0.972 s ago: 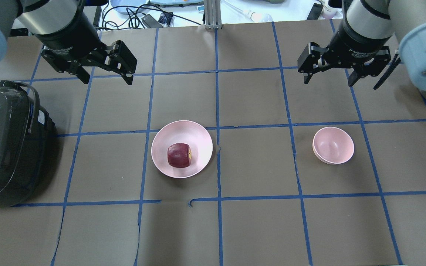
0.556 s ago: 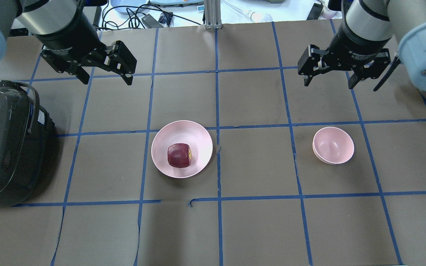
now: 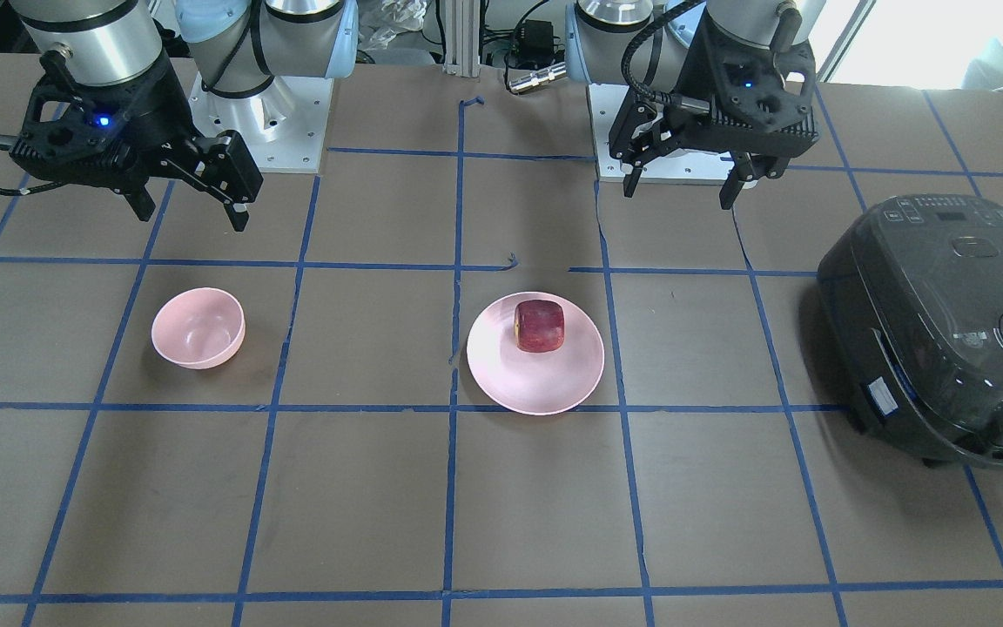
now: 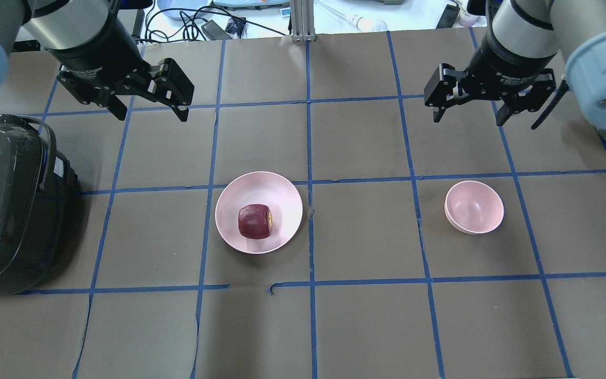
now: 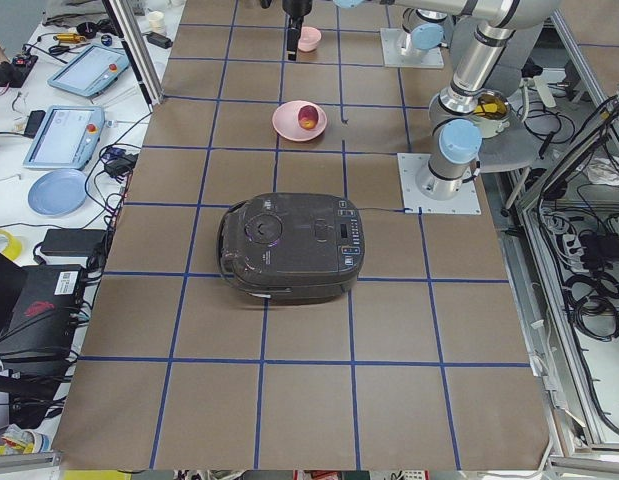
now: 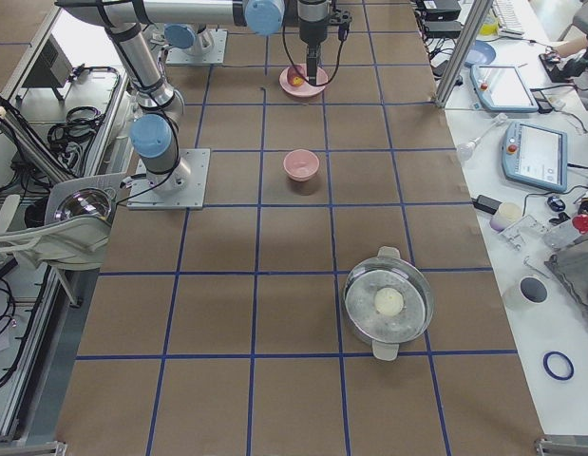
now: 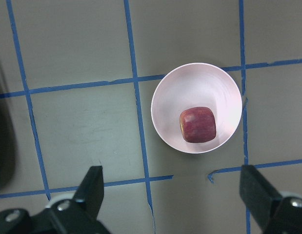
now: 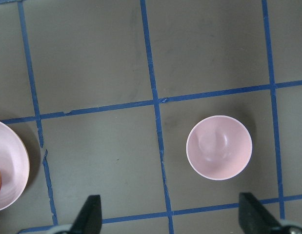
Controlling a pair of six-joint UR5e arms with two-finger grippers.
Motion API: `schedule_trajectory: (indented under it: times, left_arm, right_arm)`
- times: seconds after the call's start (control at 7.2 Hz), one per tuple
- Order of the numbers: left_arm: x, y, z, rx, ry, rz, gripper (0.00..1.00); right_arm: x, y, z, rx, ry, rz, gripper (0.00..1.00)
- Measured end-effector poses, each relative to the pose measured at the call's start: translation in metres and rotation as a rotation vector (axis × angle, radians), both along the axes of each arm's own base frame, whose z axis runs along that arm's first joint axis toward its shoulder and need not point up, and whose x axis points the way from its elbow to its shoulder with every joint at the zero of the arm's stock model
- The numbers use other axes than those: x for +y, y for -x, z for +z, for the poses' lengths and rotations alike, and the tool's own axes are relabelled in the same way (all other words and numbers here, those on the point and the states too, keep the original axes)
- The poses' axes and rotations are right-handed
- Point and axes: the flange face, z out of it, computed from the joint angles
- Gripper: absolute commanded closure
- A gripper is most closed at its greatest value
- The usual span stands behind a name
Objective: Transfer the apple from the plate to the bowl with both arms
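The dark red apple (image 4: 254, 221) lies on the pale pink plate (image 4: 278, 193) just left of the table's middle; it also shows in the left wrist view (image 7: 197, 125) and the front view (image 3: 540, 325). The small pink bowl (image 4: 474, 207) stands empty to the right, and shows in the right wrist view (image 8: 219, 147). My left gripper (image 4: 152, 113) is open and empty, high above the table behind and left of the plate. My right gripper (image 4: 468, 118) is open and empty, high behind the bowl.
A black rice cooker (image 4: 8, 205) stands at the left edge of the table. A steel pot with a glass lid (image 6: 388, 304) stands far to my right. Blue tape lines grid the brown table cover.
Both grippers have shifted only slightly and stay open. The apple, plate and bowl have not moved.
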Motion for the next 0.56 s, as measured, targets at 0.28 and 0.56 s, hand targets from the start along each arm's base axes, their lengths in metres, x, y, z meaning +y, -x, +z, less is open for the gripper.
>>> schedule_trajectory:
  times: [0.28,0.56]
  left_arm:
    - [0.0001,0.0,0.0022,-0.001,0.003,0.001,0.0]
    - [-0.0005,-0.001,0.0053,-0.001,0.008,0.003,0.0]
  right_arm:
    - [-0.0008,0.0005,-0.0001,0.003,0.003,0.0,0.0]
    - [-0.0007,0.0007,0.0001,0.004,0.003,-0.001,0.0]
